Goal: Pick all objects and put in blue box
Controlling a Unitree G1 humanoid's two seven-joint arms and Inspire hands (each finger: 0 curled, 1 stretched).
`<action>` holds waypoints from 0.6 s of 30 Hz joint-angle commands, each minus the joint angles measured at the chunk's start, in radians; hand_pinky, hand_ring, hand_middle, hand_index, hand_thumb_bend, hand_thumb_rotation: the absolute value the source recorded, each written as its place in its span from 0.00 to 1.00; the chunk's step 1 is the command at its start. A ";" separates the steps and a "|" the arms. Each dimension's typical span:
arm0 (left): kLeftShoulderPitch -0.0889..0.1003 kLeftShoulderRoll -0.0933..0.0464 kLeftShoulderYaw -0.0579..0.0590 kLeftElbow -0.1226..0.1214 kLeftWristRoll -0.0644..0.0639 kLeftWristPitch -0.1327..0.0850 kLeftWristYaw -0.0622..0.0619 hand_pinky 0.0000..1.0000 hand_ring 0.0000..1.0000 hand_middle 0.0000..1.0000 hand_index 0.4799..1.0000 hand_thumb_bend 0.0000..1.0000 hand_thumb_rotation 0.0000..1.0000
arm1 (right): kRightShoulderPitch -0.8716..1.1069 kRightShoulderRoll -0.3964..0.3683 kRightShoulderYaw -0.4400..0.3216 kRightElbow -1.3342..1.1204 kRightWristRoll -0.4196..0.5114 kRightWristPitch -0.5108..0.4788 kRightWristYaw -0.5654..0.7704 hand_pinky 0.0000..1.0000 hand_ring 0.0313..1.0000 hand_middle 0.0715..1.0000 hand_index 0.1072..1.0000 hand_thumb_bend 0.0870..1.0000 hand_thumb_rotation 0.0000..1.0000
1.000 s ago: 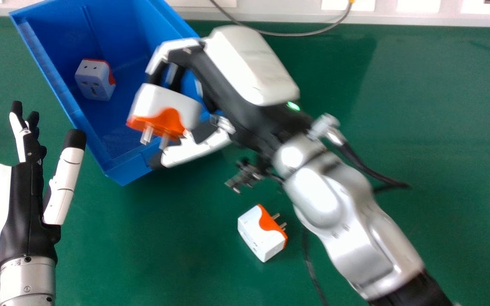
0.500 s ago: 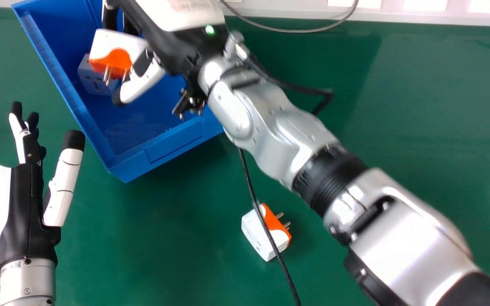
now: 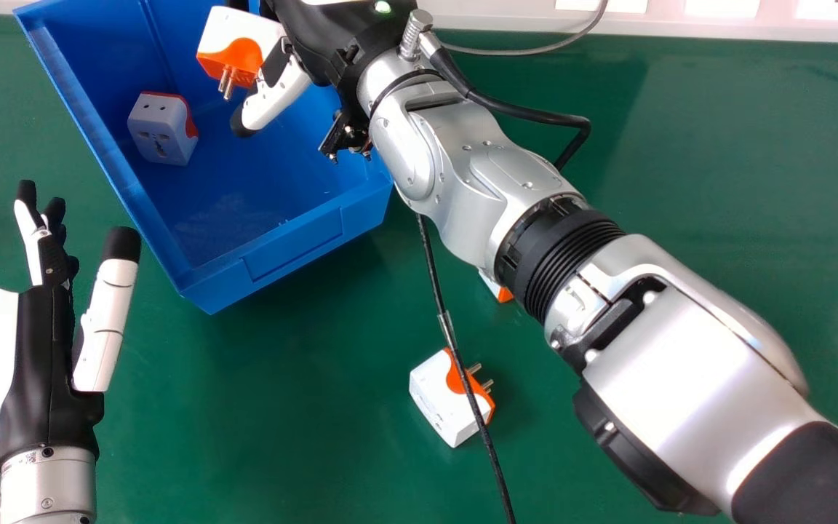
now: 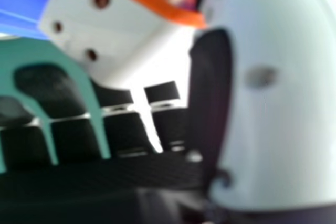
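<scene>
While the right hand (image 3: 335, 40) pinches a white-and-orange adapter (image 3: 241, 47) over the blue box (image 3: 295, 251), upper left, the frame's top edge cuts off most of its fingers. A second adapter (image 3: 161, 131) lies inside the box. Near the centre, the right arm (image 3: 463, 182) hides most of a third adapter (image 3: 497, 288); below, a black cable (image 3: 431, 269) crosses a fourth adapter (image 3: 437, 404). The left hand (image 3: 48, 364), at left, is spread wide.
</scene>
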 commanded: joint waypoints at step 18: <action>0.011 -0.010 -0.012 -0.061 0.022 0.018 0.018 0.98 1.00 1.00 1.00 0.67 1.00 | -0.058 0.088 0.089 -0.035 -0.027 0.029 -0.012 1.00 1.00 1.00 1.00 0.65 0.80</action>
